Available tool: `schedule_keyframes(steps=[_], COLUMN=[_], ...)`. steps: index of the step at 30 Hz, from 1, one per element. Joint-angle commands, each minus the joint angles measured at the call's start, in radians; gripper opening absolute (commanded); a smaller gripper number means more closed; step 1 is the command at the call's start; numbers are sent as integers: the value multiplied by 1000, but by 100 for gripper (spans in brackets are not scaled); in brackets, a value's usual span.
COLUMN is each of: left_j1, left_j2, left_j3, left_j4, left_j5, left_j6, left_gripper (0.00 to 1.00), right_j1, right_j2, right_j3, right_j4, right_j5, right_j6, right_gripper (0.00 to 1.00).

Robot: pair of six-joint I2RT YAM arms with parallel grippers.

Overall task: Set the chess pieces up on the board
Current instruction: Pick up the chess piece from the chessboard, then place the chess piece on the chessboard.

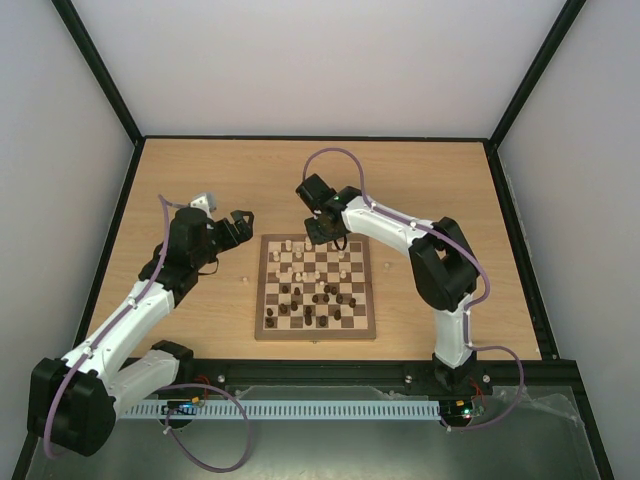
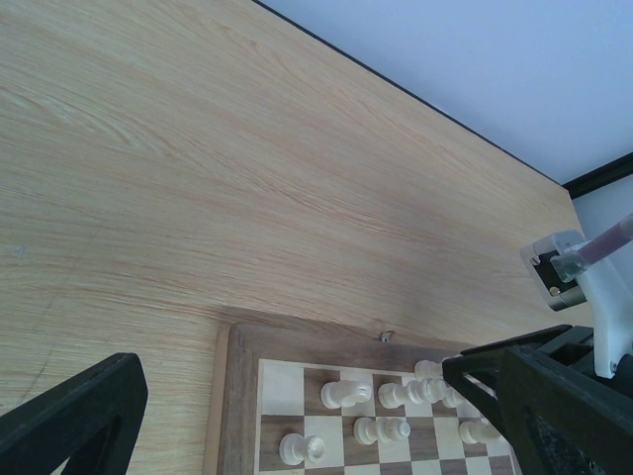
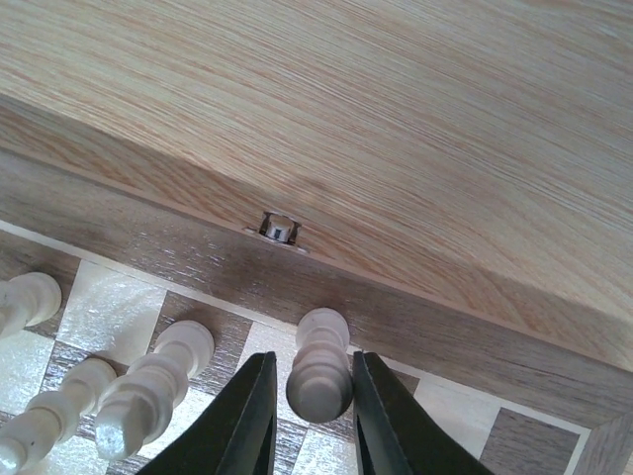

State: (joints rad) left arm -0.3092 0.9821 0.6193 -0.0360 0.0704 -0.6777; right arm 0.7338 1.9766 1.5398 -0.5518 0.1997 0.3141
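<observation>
The board lies on the table between the arms. Cream chess pieces stand in its far rows, and dark ones are scattered over its near half. My right gripper is low over the far edge. In the right wrist view its jaws straddle an upright cream piece on a back-row square; one finger touches it and a slim gap shows at the other. My left gripper hovers off the board's far left corner, wide open and holding nothing.
A small metal clasp sits on the board's far rim. Other cream pieces stand close to the left of the straddled one. Several cream pieces crowd the far left corner. Bare wooden table surrounds the board, and black frame posts stand at the walls.
</observation>
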Motion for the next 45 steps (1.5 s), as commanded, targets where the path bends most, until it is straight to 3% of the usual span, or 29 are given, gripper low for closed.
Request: schedule_keyframes(steps=[1, 7, 24, 45], left_j1=[3, 3, 4, 4], left_j2=[-16, -18, -22, -19], left_j3=[-12, -12, -13, -13], left_j4=[8, 9, 7, 7], left_j5=[6, 6, 0, 0], left_j6=[0, -1, -1, 0], left_gripper=[99, 100, 99, 99], right_j1=[-4, -5, 19, 21], right_j2=[11, -5, -82, -67], right_j3=[20, 18, -58, -66], right_j4=[-27, -33, -31, -6], right_j5=[9, -6, -52, -88], right_j6=[-3, -3, 3, 0], right_gripper=[21, 12, 11, 13])
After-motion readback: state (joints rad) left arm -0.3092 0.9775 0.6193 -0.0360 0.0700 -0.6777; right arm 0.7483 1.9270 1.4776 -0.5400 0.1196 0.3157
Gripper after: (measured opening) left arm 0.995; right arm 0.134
